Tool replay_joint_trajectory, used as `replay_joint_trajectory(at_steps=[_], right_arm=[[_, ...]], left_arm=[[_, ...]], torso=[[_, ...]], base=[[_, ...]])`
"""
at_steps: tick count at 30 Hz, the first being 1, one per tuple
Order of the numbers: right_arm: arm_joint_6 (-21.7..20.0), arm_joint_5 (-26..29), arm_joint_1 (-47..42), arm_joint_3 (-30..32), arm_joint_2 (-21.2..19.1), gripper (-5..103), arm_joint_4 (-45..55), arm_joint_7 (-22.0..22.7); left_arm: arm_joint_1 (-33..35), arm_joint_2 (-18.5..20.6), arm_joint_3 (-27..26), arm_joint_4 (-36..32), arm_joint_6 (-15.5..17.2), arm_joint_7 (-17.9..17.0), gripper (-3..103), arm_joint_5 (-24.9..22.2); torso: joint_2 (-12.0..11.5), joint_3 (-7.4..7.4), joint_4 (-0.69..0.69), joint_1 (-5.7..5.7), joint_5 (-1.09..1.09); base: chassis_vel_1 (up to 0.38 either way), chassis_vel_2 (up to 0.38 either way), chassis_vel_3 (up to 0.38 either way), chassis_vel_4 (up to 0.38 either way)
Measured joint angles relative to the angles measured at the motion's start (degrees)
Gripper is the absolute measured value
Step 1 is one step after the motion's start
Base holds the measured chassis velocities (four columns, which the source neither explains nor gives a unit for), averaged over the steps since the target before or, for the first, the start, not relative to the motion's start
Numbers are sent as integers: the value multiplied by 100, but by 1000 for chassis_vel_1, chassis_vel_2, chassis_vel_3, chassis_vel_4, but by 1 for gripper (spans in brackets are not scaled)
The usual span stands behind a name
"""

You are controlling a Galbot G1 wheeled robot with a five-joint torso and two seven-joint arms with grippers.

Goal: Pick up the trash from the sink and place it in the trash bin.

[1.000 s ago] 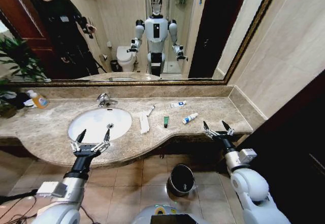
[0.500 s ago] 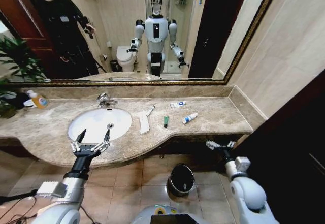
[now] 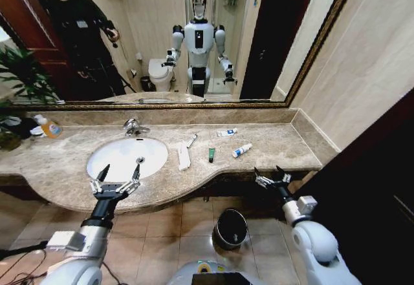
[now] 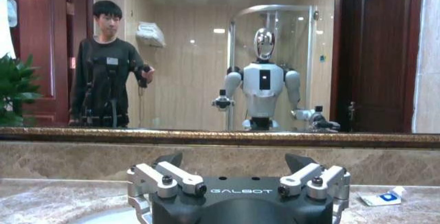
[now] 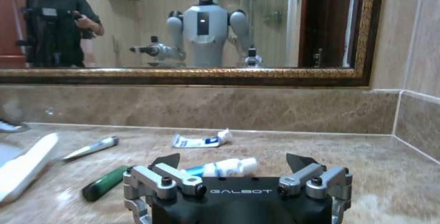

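nothing is picked up yet, so this looks like the very start. the trash lies on the marble worktop (image 3: 272, 144) beside the sink (image 3: 124, 158): a long white packet (image 3: 184, 156), a green tube (image 3: 211, 154), a little white-capped bottle (image 3: 242, 150), a white sachet (image 3: 226, 132) and a thin stick (image 3: 192, 140). the right end effector (image 3: 272, 178) hangs open at the worktop's front edge, near the bottle. the left end effector (image 3: 116, 183) waits open by the sink's front rim. next, i think the right one must reach forward and down to one piece. the trash bin (image 3: 231, 227) stands on the floor below.
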Motion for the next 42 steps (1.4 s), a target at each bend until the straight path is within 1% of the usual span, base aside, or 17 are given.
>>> replay_joint_trajectory(at_steps=[1,2,4,5,7,8,9,10,12,13,14,17,18,20,25,30,42], right_arm=[[-163,196,265,-128,-171,100,-113,276],[-163,196,265,-128,-171,100,-113,276],[-370,443,641,-371,-361,100,-287,673],[-485,618,1044,-628,-466,100,-496,931],[-534,682,1234,-726,-476,100,-597,1001],[-649,806,1702,-949,-449,100,-820,1191],[-740,858,1953,-1089,-397,100,-934,1350],[-740,858,1953,-1089,-397,100,-934,1350],[-1007,921,2404,-1453,-227,100,-1149,1826],[-1091,922,2476,-1567,-165,100,-1193,1989],[-1091,922,2476,-1567,-165,100,-1193,1989],[-1371,809,2614,-1994,122,100,-1360,2564],[-1371,809,2614,-1994,122,100,-1360,2564],[-1380,565,2727,-2235,362,100,-1607,2851],[-1244,329,2993,-2435,551,100,-2057,3072],[-1211,167,3154,-2487,594,100,-2304,3162],[-1137,335,3210,-2606,707,100,-2510,3389]], left_arm=[[0,0,0,0,0,0,100,0],[0,0,0,0,0,0,100,0],[0,0,-1,0,0,-1,100,0],[0,1,0,0,0,0,100,0],[0,1,0,0,0,0,100,0],[0,0,0,0,0,0,100,0],[0,1,0,0,0,1,100,0],[0,1,0,0,0,1,100,0],[0,1,0,0,0,0,100,0],[0,0,0,0,0,0,100,0],[0,0,0,0,0,0,100,0],[0,0,0,0,0,0,100,0],[0,0,0,0,0,0,100,0],[0,1,0,0,0,0,100,0],[0,1,0,0,0,0,100,0],[0,0,0,0,0,0,100,0],[0,1,0,0,0,0,100,0]], torso=[[0,0,0,0,-1],[0,0,0,0,-1],[0,1,-1,0,-2],[0,0,-1,0,-1],[0,0,-1,0,-1],[0,1,0,0,-2],[0,1,1,1,-2],[0,1,1,1,-2],[-1,1,2,1,-3],[-1,1,1,1,-2],[-1,1,1,1,-2],[0,0,-1,1,-3],[0,0,-1,1,-3],[0,0,-1,0,-1],[0,0,0,1,-2],[0,0,0,1,-2],[0,0,0,0,-2]], base=[[0,0,0,0],[0,0,0,0],[0,0,0,0],[0,0,0,0],[0,0,0,0],[0,0,0,0],[0,0,0,0],[0,0,0,0],[0,0,0,0],[0,0,0,0],[0,0,0,0],[0,0,0,0],[0,0,0,0],[0,0,0,0],[0,0,0,0],[0,0,0,0],[0,0,0,0]])
